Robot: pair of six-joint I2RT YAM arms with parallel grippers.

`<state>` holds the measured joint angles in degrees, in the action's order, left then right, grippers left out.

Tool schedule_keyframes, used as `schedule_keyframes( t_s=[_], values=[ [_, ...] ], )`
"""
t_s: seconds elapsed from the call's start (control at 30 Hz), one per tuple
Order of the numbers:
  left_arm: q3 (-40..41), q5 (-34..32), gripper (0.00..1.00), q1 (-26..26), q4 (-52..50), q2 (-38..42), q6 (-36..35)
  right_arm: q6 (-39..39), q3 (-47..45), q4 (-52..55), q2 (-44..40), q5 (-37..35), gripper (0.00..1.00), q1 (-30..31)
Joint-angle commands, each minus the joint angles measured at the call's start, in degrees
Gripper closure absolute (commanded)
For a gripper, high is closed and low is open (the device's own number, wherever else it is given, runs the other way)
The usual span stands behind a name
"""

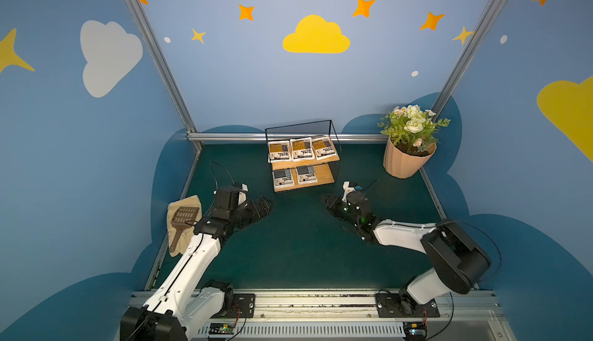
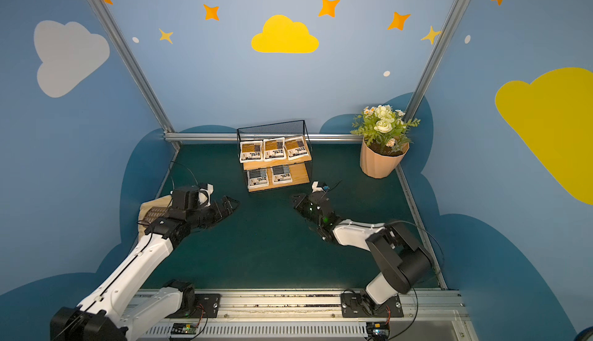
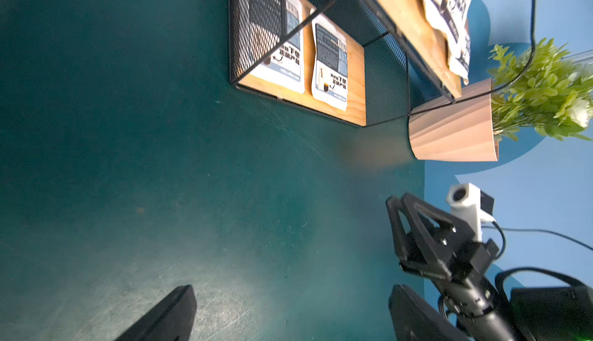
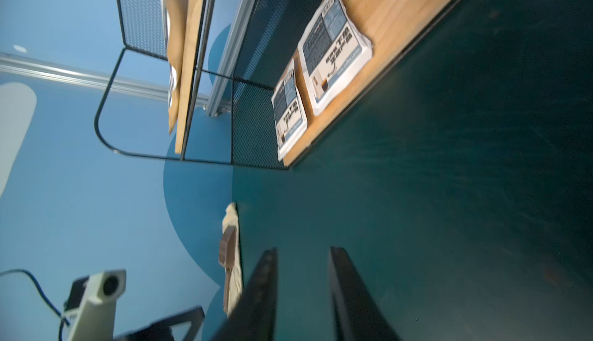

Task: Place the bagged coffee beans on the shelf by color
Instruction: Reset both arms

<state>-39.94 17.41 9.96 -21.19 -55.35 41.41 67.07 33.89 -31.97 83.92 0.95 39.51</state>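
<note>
Got 3 orange-label coffee bags (image 1: 301, 149) in a row on upper board of shelf (image 1: 325, 176), 2 grey-blue bags (image 1: 283, 177) on lower board, shelf at rear ctr of table (image 1: 288, 243). Holding nothing w/ left end effector (image 1: 266, 204), jaws wide apart, down near table front-left of shelf; likewise right end effector (image 4: 303, 249), fingers apart, front-right.

Both top views look steeply down from high above the base rail (image 1: 321, 299) toward the back wall (image 1: 305, 83), sharing nearly the whole scene: desk (image 1: 288, 259), shelf (image 1: 324, 176), left arm (image 1: 192, 259) and right arm (image 1: 401, 233). Each wrist view sits low and close over the desk, rolled onto its side, facing the shelf from its own flank. Both share the lower board (image 3: 353, 99) with the two grey-blue bags (image 3: 330, 63), and each sees the opposite arm's wrist camera (image 3: 465, 200).
</note>
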Motion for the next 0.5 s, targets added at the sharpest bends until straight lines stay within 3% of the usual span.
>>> schedule_keyframes(
  t_s=[0.0, 0.07, 0.13, 0.3, 0.47],
  values=[
    [0.62, -5.18, 0.00, -0.31, -1.34, 3.43, -0.18, -3.09, -1.34, 17.23, -11.23, -3.66, 0.28, -0.15],
    [0.34, -7.48, 0.00, -0.29, -1.55, 5.23, -0.93, -5.18, -0.96, 27.41, -19.74, -7.77, 0.12, -0.92],
    [-0.24, -10.13, 0.00, -0.29, -2.38, 6.57, -1.87, -11.60, -0.30, 33.38, -26.94, -10.88, 0.03, -1.96],
    [-2.45, -18.40, 0.00, -0.24, -2.90, 9.33, -5.14, -22.71, 5.13, 46.24, -38.97, -7.44, 0.02, -10.83],
    [-1.52, -26.31, 0.00, 0.13, 5.73, 12.33, -12.62, -30.56, 11.56, 52.95, -39.91, -6.83, 0.02, -19.29]
  ],
)
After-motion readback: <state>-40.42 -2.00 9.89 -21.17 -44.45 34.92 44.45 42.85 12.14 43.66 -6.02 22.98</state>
